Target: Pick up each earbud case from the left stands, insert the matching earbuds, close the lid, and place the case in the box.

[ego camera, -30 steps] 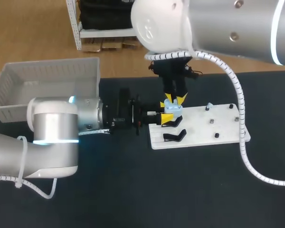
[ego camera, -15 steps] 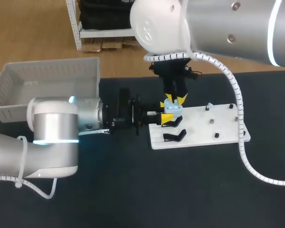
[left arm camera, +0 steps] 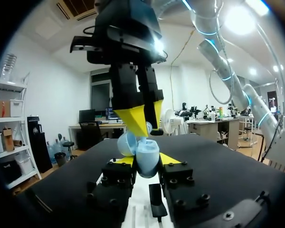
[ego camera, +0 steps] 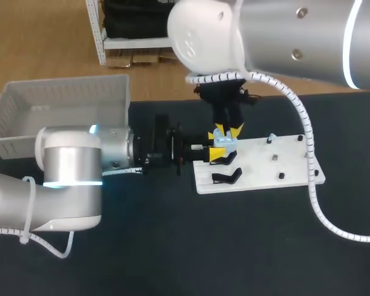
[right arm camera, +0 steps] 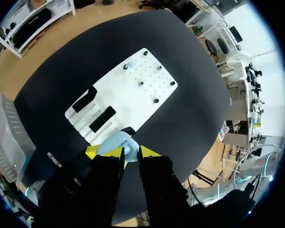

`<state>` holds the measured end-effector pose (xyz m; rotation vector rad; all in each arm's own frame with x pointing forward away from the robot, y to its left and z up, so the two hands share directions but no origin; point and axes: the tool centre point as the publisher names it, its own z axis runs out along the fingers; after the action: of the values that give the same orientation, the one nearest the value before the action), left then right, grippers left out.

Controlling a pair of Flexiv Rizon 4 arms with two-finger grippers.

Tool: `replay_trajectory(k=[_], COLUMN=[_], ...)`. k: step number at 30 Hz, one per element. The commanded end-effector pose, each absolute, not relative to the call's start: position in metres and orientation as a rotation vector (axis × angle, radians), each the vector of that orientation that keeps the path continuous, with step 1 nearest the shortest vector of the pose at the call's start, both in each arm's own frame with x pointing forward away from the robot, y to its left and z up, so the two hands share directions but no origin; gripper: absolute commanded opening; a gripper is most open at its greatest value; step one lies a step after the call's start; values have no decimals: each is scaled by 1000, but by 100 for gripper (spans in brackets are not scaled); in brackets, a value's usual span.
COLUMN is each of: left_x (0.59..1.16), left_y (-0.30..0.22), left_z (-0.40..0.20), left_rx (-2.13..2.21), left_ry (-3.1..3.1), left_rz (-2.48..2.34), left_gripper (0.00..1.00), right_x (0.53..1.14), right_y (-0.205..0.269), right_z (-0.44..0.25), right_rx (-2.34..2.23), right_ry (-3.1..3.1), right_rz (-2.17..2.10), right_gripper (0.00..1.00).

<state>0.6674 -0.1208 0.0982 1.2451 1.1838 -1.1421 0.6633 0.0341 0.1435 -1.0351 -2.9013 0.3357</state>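
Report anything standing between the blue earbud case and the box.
Nothing loose lies on the table between the earbud case and the box; only the left arm holding it spans that stretch. The right end effector sits right above the case.

A robotics lab: desks with monitors and storage shelves surround the black table.

The box sat at the back left of the table, the board lay to its right, and the case was over the board's left end.
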Motion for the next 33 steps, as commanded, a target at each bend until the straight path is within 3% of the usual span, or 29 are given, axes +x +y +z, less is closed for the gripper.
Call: replay_trajectory(k=[1,5,6,7,11,18,20,21,22,23,26,30,33], left_x=[666,666,666,666,666,666,666,666,666,666,666,666,666], left_y=[-121,-121,-121,-121,-121,-121,-121,-121,-121,-121,-121,-121,-121], left_z=[97,97,97,97,97,97,97,97,97,97,97,97,97], left_rx=[1237,1237,1237,1237,1237,1237,1237,1237,1237,1237,1237,1237,1237], left_ry=[1182,1182,1182,1182,1182,1182,1182,1182,1182,1182,1182,1182,1182], left_rz=[-1133,-1133,-1133,-1133,-1133,-1133,-1133,-1133,-1133,-1133,-1133,-1133,-1133], left_gripper=[0,0,0,0,0,0,0,0,0,0,0,0,0], right_x=[664,663,663,662,656,641,644,646,649,651,661,678,691], right_y=[35,35,34,34,32,10,1,-5,-10,-15,-29,-51,-65], right_z=[141,140,140,141,151,185,188,190,192,192,187,179,173], right_rx=[-1038,-1035,-1034,-1034,-1044,-1017,-955,-953,-918,-883,-784,-753,-716], right_ry=[-2898,-2887,-2884,-2882,-2896,-2994,-3095,-3136,-3172,-3211,-3306,-3338,-3364], right_rz=[347,357,353,346,296,21,-71,-134,-217,-261,-313,-378,-402], right_gripper=[0,3,24,36,43,42,47,63,85,94,92,100,90])
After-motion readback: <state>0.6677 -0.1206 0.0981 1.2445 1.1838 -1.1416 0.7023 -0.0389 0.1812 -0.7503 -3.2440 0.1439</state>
